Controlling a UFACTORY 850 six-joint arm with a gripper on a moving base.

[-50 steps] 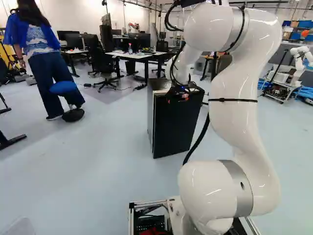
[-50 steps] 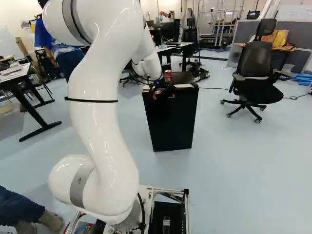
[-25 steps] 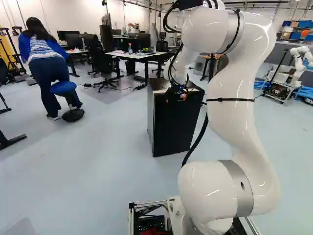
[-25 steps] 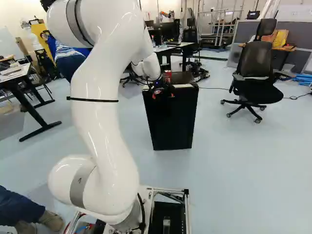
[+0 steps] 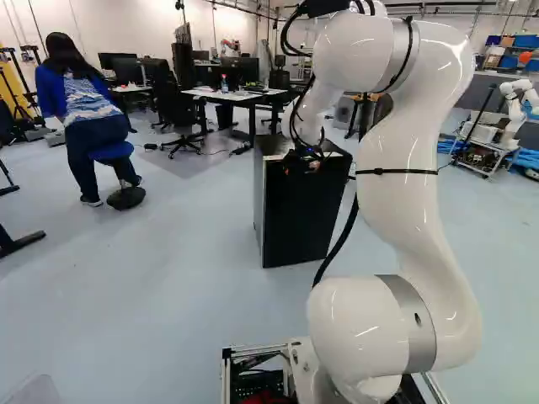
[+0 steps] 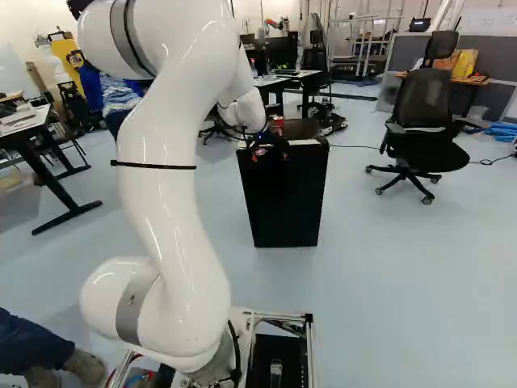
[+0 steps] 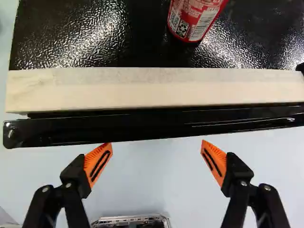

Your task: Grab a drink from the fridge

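In the left base view, my gripper [image 5: 305, 162] is at the upper front of the black fridge [image 5: 305, 219]. The right base view has the gripper [image 6: 269, 149] there too, before the fridge's front. Seen from the wrist, the gripper [image 7: 156, 147] stands wide open, nothing between its orange pads [image 7: 98, 164]. Its fingertips are close to the black door's top edge [image 7: 156, 126]; contact cannot be told. Behind that edge runs a pale strip [image 7: 156, 88]. A red can [image 7: 194, 19] stands on the fridge's dark top [image 7: 80, 40]. The fridge's inside is hidden.
Desks [image 5: 229, 94] and office chairs stand behind the fridge. A black office chair [image 6: 424, 121] is to its right. Another robot [image 5: 515, 105] stands at the far right of the left base view. A table [image 6: 24, 121] is at the left of the right base view.
The arm has leaned slightly and the gripper has moved a little, staying level, at the fridge's front. The fridge's lower front edge appears shifted slightly away. The gripper remains open.
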